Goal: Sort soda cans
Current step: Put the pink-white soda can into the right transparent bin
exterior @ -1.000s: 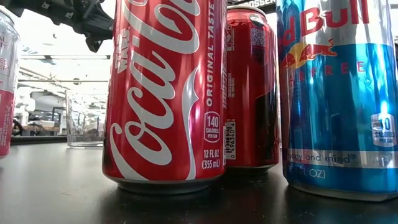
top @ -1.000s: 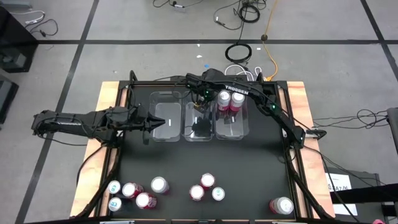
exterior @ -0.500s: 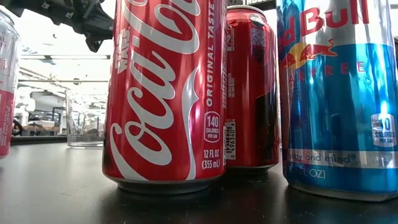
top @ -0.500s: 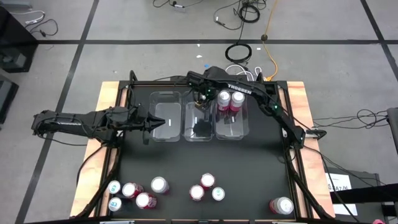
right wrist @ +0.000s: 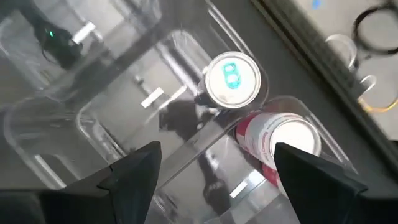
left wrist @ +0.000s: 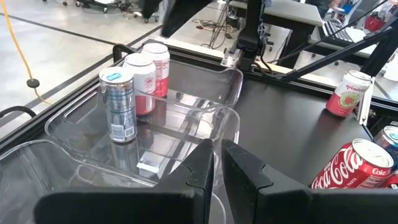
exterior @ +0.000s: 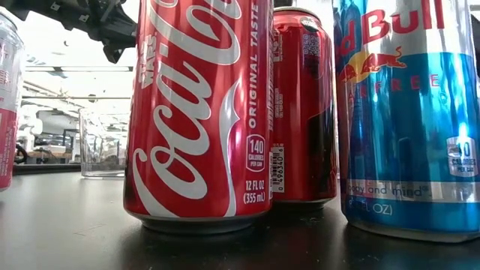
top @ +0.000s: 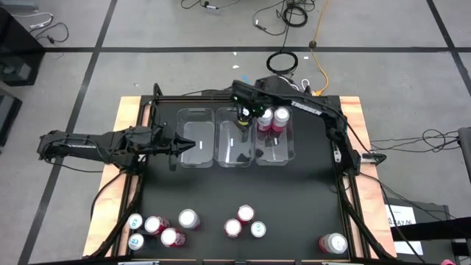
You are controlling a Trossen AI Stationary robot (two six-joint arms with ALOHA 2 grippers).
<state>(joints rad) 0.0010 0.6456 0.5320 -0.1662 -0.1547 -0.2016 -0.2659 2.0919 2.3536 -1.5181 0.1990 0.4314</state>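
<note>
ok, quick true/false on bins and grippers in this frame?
1. The right gripper is open above the middle bin. True.
2. The two pink cans stand in the left bin. False: they stand in the right bin; no cans show in the left bin.
3. The blue-and-silver can stands upright in the middle bin. True.
4. The left gripper holds a can. False: it is shut on nothing, at the left bin.
</note>
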